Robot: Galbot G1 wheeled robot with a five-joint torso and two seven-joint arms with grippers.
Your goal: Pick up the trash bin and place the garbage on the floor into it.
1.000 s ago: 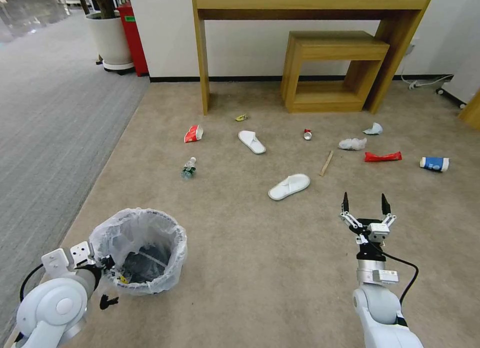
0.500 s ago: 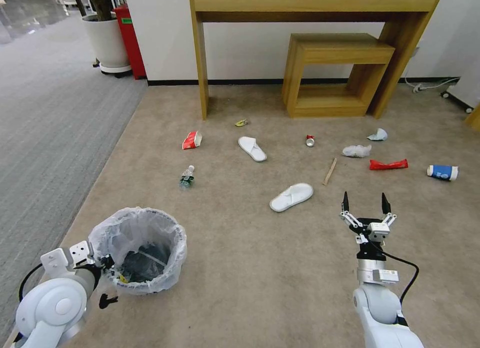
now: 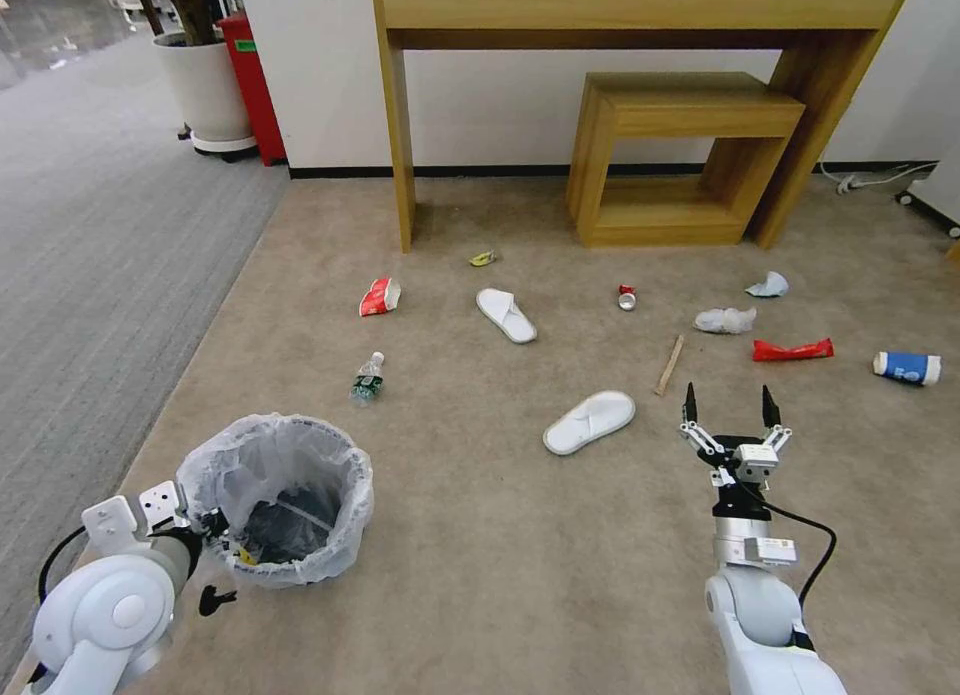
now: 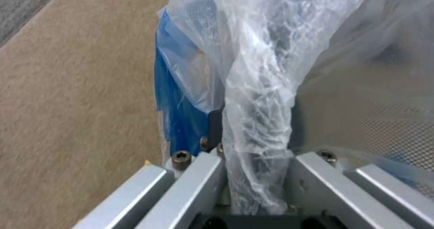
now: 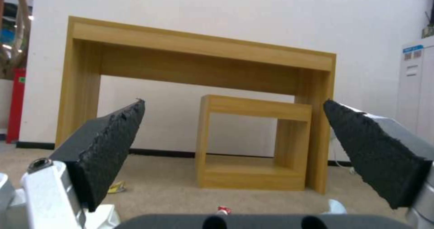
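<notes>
The trash bin (image 3: 275, 500), lined with a crinkled white bag, hangs low at my left side. My left gripper (image 3: 212, 537) is shut on its rim. In the left wrist view the gripper (image 4: 257, 154) pinches the bag-covered rim, with a piece of blue plastic right beside it. My right gripper (image 3: 728, 407) is open above the carpet floor (image 3: 500, 575), close to a white slipper (image 3: 590, 421) and a wooden stick (image 3: 670, 364). Farther off lie another slipper (image 3: 506, 314), a bottle (image 3: 367, 377), a red-white carton (image 3: 380, 297), a can (image 3: 627, 296), tissues (image 3: 726, 320), a red wrapper (image 3: 792, 350) and a blue cup (image 3: 906, 367).
A tall wooden table (image 3: 640, 5) and a low wooden stool (image 3: 690, 155) stand against the far wall. Grey striped carpet (image 3: 90, 275) runs along the left, with a white planter (image 3: 205, 95) and a red box (image 3: 250, 85) at the back. A cable (image 3: 880, 178) lies at the right wall.
The whole picture has shifted: the camera moved forward and the litter sits lower and nearer. The bin and both arms kept their places in the view.
</notes>
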